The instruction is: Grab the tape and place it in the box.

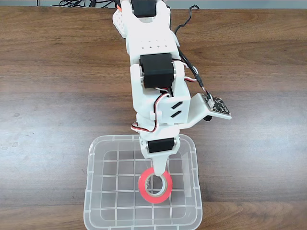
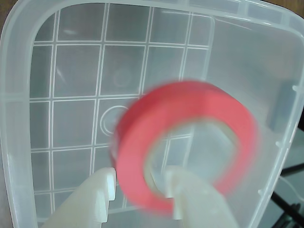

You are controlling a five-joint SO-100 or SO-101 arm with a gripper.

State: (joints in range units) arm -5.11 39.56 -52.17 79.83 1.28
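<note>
Gripper (image 2: 140, 199) is over the box (image 1: 91, 191), pointing down into it. Tape (image 1: 155, 187) sits right at the fingertips. In the wrist view one white finger (image 2: 190, 199) goes through the roll's centre hole and the other finger (image 2: 95, 199) sits just outside the rim on the left, with the roll's wall between them. A gap shows between the outer finger and the roll, so the jaws look a little apart; I can't tell whether they clamp the wall or the roll just hangs on the inner finger.

Tape (image 2: 190, 142) is motion-blurred in the wrist view. Grey-beige core is visible inside the red-orange band.

Orientation: in the fixed view the roll reads as a nearly full ring, hole facing up toward the camera, so its axis runs roughly vertical and its flat face is roughly parallel to the box's grid bottom. In the wrist view it looks tilted, right side higher.

Location relative to the box: inside its outline, about mid-width, toward the centre of the grid. Can't tell if it touches the bottom. Box sits on the wooden worktop (image 1: 48, 96).
</note>
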